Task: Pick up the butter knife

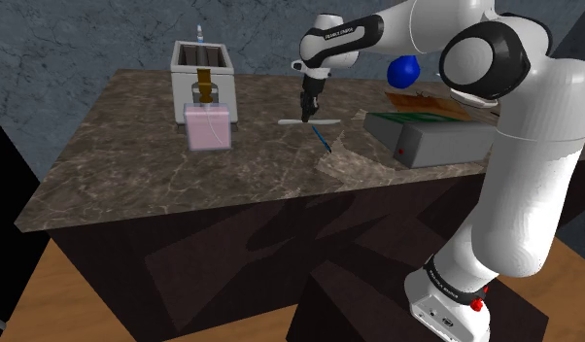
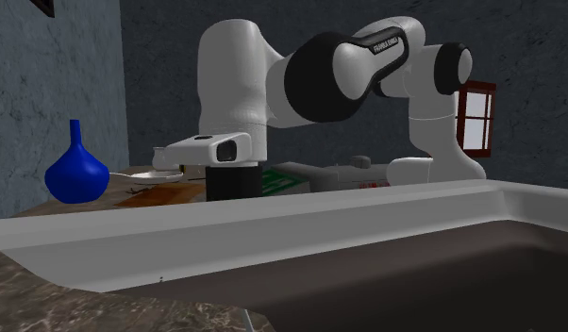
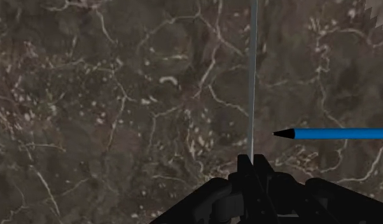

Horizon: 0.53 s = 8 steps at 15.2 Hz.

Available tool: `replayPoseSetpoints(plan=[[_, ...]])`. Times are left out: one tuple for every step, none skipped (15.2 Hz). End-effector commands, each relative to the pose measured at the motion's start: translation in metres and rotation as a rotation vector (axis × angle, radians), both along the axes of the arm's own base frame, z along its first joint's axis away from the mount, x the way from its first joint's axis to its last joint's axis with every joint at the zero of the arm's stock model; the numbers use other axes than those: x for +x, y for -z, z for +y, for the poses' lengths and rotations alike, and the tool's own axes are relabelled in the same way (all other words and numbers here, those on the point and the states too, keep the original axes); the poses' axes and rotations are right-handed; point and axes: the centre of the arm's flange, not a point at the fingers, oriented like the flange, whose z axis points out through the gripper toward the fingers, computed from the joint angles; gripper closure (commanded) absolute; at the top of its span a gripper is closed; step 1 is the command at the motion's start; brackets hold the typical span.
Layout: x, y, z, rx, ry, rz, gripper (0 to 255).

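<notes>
The butter knife [image 1: 311,120] is a thin pale strip lying on the dark marbled counter [image 1: 135,185], near the middle of its far side. My gripper [image 1: 306,115] comes straight down onto it. In the wrist view the knife [image 3: 252,76] runs as a narrow grey line away from the gripper [image 3: 252,164]. The two black fingers are pressed together around its middle, so the gripper is shut on the knife. A blue pen [image 3: 336,133] lies just beside the fingers, pointing at the knife; the pen [image 1: 323,139] also lies on the counter just in front of the knife.
A white box-shaped appliance [image 1: 201,73] with a pink carton [image 1: 209,126] in front stands at the back left. A grey flat box [image 1: 431,138], a brown board [image 1: 427,101] and a blue vase [image 1: 404,70] sit to the right. A pale sink rim [image 2: 273,224] crosses the second exterior view.
</notes>
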Motion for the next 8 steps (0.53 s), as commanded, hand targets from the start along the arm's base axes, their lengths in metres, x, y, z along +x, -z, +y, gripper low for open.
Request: replayPoseSetpoints(plan=[[0.0, 0.0, 0.0, 0.0, 0.0, 0.0, 255], [0.0, 0.0, 0.0, 0.0, 0.0, 0.0, 255], [0.0, -0.005, 0.0, 0.0, 0.0, 0.0, 255], [0.0, -0.011, 0.0, 0.0, 0.0, 0.0, 255], [0.0, -0.016, 0.0, 0.0, 0.0, 0.0, 255], [0.0, -0.021, 0.0, 0.0, 0.0, 0.0, 255], [0.0, -0.026, 0.0, 0.0, 0.0, 0.0, 255], [0.0, -0.032, 0.0, 0.0, 0.0, 0.0, 255]])
